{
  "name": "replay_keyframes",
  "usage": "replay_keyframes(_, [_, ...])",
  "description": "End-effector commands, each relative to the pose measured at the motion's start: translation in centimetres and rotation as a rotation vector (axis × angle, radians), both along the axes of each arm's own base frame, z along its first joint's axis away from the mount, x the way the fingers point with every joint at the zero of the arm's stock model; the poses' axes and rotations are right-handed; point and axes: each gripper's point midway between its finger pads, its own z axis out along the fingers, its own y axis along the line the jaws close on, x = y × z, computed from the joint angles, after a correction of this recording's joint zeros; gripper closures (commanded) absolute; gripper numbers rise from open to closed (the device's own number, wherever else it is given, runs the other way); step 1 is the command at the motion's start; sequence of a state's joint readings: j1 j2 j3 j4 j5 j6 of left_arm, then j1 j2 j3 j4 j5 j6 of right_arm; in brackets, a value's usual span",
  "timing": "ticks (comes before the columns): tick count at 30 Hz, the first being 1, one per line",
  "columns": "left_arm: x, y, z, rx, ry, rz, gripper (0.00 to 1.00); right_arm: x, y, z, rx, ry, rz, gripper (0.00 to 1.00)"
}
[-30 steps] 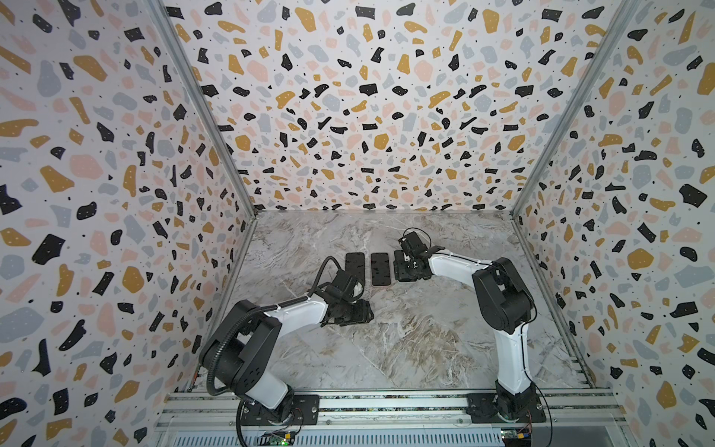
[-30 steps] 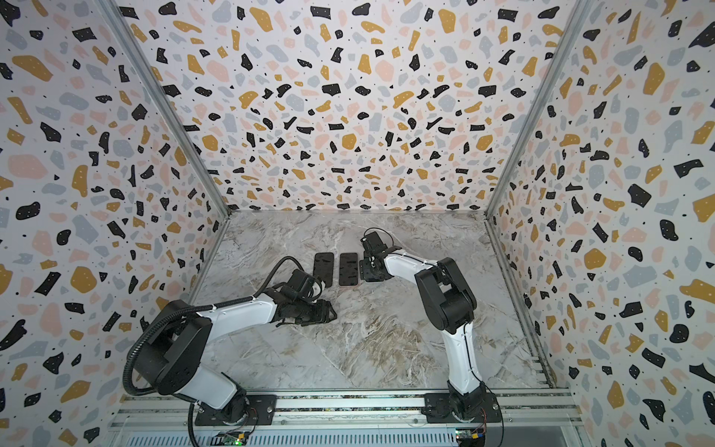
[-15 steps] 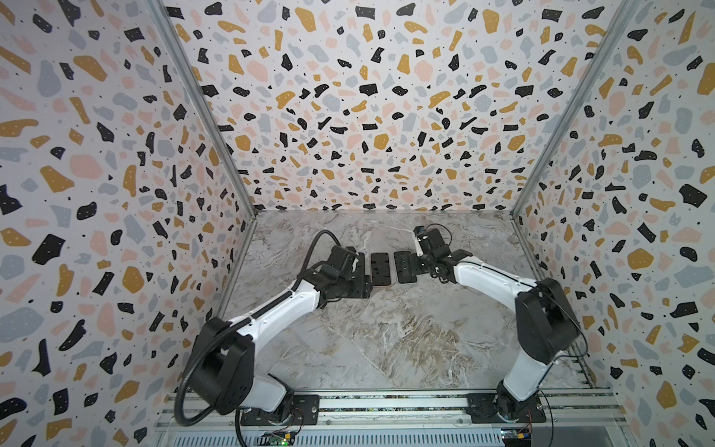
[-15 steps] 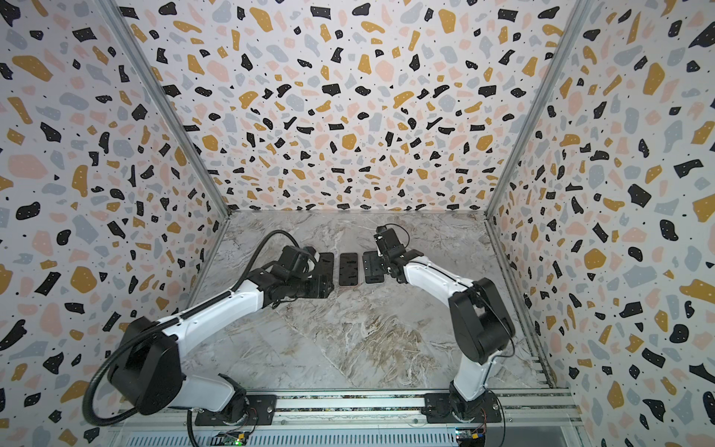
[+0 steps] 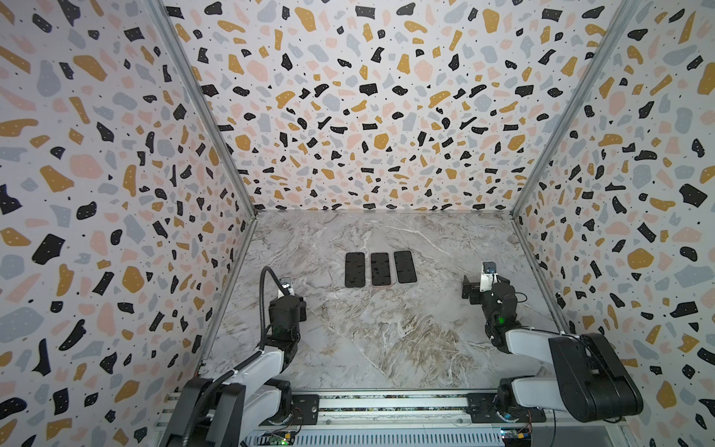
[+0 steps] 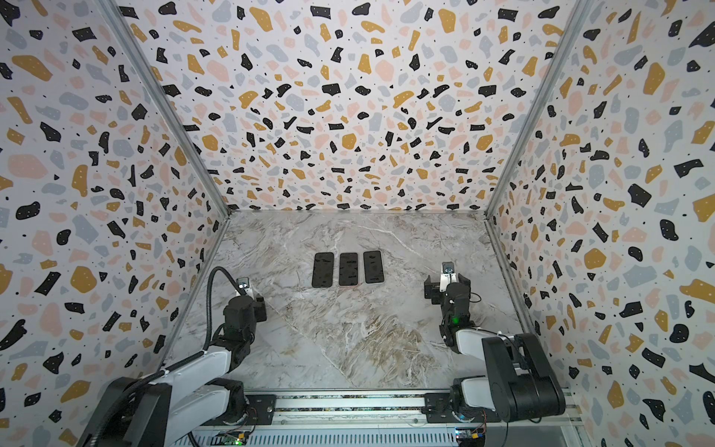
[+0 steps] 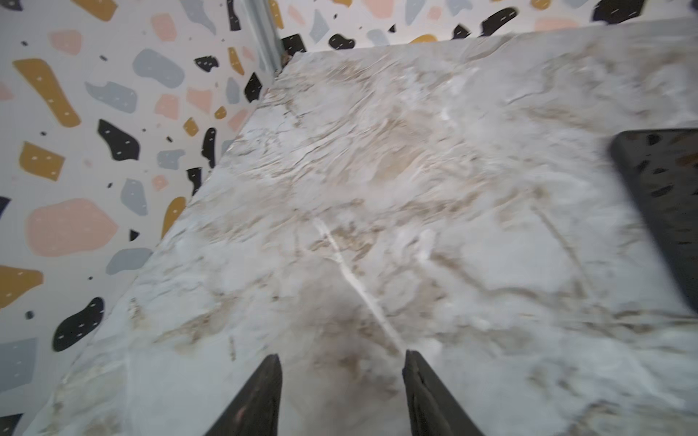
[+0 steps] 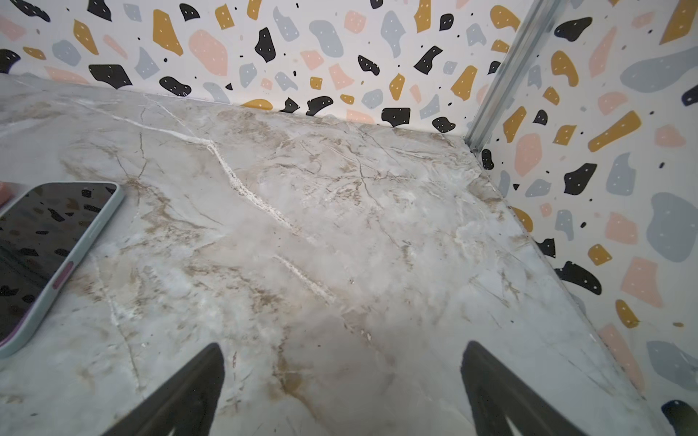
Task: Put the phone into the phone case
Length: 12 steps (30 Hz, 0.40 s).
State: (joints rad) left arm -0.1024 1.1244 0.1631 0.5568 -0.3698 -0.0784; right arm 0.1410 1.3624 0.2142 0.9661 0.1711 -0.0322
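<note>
Phone (image 5: 405, 267) seated in pale green case (image 8: 99, 223) on the bench (image 5: 387, 333), just right of the middle phone (image 5: 380, 269); insertion apparently done. Left hand (image 7: 341, 360) and right hand (image 8: 342, 345) open, empty, well apart from the middle phone.

So you've got three phones lying flat, screens up, in a tidy row on the table (image 5: 387, 333), toward the back and about mid-width: left phone (image 5: 354, 269), middle phone (image 5: 380, 269) and right phone (image 5: 405, 267). They're side by side with slim gaps and their long edges nearly parallel. All three screens are dark and glossy with blotchy reflections. The right wrist view shows the right phone already seated in a pale mint case (image 8: 100, 222) with a pink side button, and a corner of the middle one's pink case (image 8: 5, 190) peeks in beside it. The left wrist view catches the left phone blurry, and its rim looks black.
</note>
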Motion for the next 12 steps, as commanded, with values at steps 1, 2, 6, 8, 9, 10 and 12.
replay_keyframes(1, [4.1, -0.4, 7.1, -0.034, -0.306, -0.085, 0.52, -0.1, -0.5, 3.2, 0.039, -0.216, -0.025, 0.01])
replay_keyframes(2, [4.6, -0.2, 7.2, -0.024, -0.307, -0.083, 0.52, -1.0, -1.3, 3.9, 0.038, -0.287, -0.072, 0.01])
replay_keyframes(6, [5.5, 0.2, 7.5, 0.005, -0.326, -0.078, 0.52, 1.1, -0.5, 2.1, 0.043, -0.155, -0.021, 0.01])
replay_keyframes(8, [5.6, 0.5, 7.6, 0.004, -0.338, -0.074, 0.51, 1.2, -0.5, 2.3, 0.041, -0.175, -0.022, 0.01])
replay_keyframes(9, [5.6, 0.7, 7.7, 0.007, -0.345, -0.072, 0.51, 1.3, -0.5, 2.3, 0.046, -0.172, -0.019, 0.01])
replay_keyframes(10, [5.0, 0.5, 7.8, 0.015, -0.37, -0.082, 0.51, 1.2, -0.5, 2.2, 0.051, -0.166, -0.015, 0.01])
replay_keyframes(12, [3.7, 0.6, 8.3, 0.024, -0.436, -0.075, 0.49, 1.1, -0.6, 2.3, 0.051, -0.175, -0.015, 0.01])
